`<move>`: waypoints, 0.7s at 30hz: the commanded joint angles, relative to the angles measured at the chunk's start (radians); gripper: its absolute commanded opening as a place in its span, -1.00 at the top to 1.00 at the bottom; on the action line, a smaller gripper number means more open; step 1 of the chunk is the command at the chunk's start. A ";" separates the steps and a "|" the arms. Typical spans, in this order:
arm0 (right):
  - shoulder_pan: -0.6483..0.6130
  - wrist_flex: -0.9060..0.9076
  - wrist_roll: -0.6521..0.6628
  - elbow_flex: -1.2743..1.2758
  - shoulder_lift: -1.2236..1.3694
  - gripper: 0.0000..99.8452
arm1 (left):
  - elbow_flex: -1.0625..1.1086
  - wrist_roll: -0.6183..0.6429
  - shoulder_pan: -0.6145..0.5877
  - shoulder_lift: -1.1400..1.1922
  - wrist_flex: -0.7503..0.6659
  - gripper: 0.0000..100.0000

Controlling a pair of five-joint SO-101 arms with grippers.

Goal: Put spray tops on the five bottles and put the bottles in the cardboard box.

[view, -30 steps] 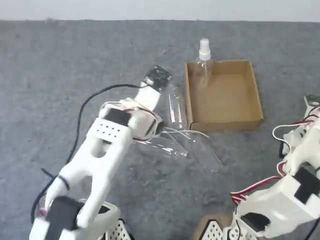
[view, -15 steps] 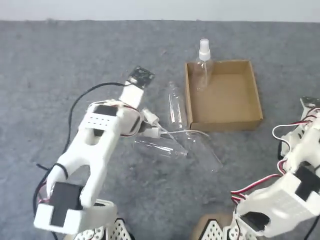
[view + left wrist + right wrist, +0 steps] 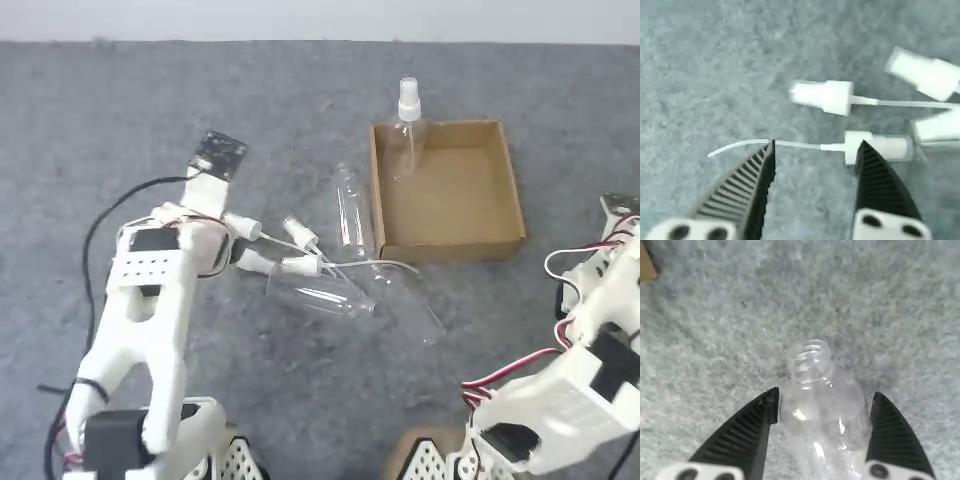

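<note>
While the left gripper [image 3: 816, 146] hangs with its jaws spread wide over one spray top [image 3: 879, 148] on the grey carpet [image 3: 120, 110], we see three more spray tops [image 3: 299, 234] lying close by. Three bottles [image 3: 321, 295] with no tops lie on their sides near the cardboard box [image 3: 460, 205]. One topped bottle [image 3: 407, 128] stands in a far corner of the box. The right gripper [image 3: 825, 392] pinches a bare bottle [image 3: 822, 410] between its jaws, open neck pointing away from the gripper.
</note>
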 commanded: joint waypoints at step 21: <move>0.008 0.001 0.011 -0.052 -0.016 0.52 | -0.076 0.034 0.009 0.199 -0.112 0.52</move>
